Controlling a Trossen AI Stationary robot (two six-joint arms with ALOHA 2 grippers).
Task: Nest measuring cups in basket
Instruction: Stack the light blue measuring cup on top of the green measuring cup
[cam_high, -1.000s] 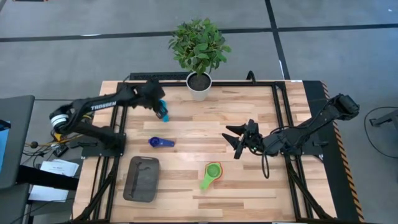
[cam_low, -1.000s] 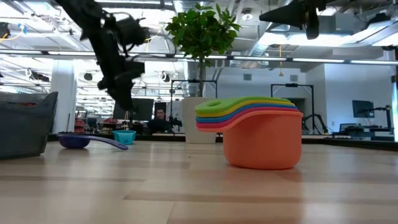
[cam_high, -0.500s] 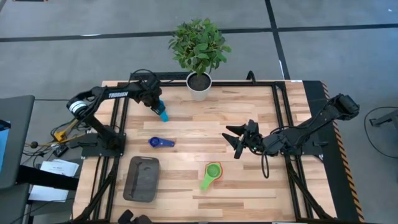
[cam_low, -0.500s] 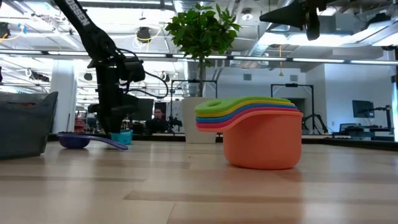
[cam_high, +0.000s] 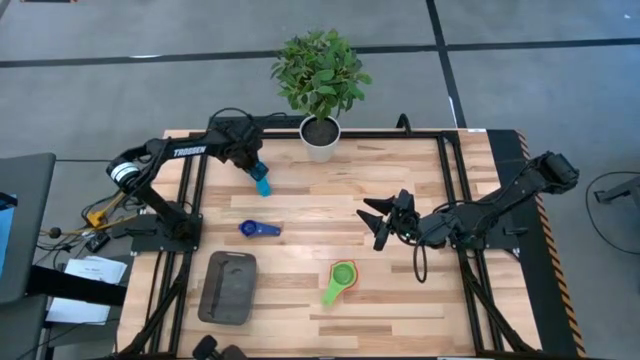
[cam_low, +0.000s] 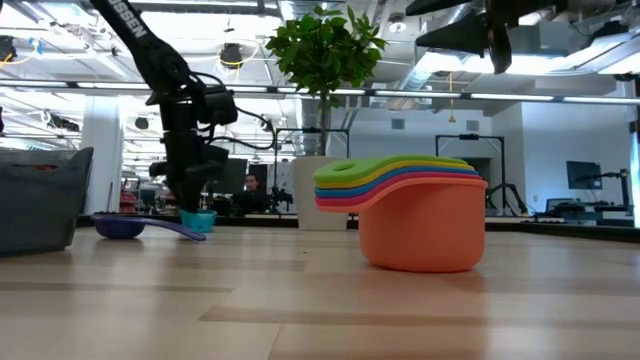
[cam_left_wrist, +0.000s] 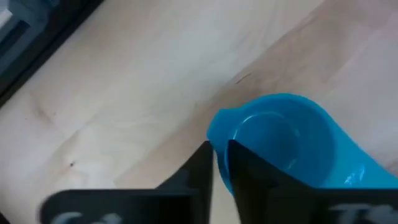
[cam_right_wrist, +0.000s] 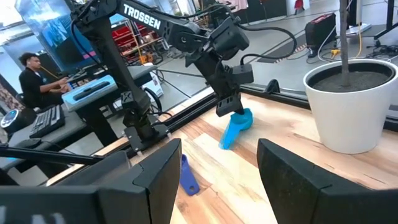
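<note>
Wood tabletop, lab behind. Left gripper (cam_high: 256, 170) at far left, fingers pinched on light blue cup (cam_high: 262, 185) rim for lift. Right gripper (cam_high: 381, 222) idle mid-table, jaws wide, empty. Basket (cam_high: 227, 287) near left, empty. Nested stack (cam_high: 342, 276) right of it, outside.

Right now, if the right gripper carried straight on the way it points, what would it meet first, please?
Probably the light blue cup, which the left gripper is shut on, beside the white pot. The right gripper points that way over bare table; depth is uncertain.
</note>
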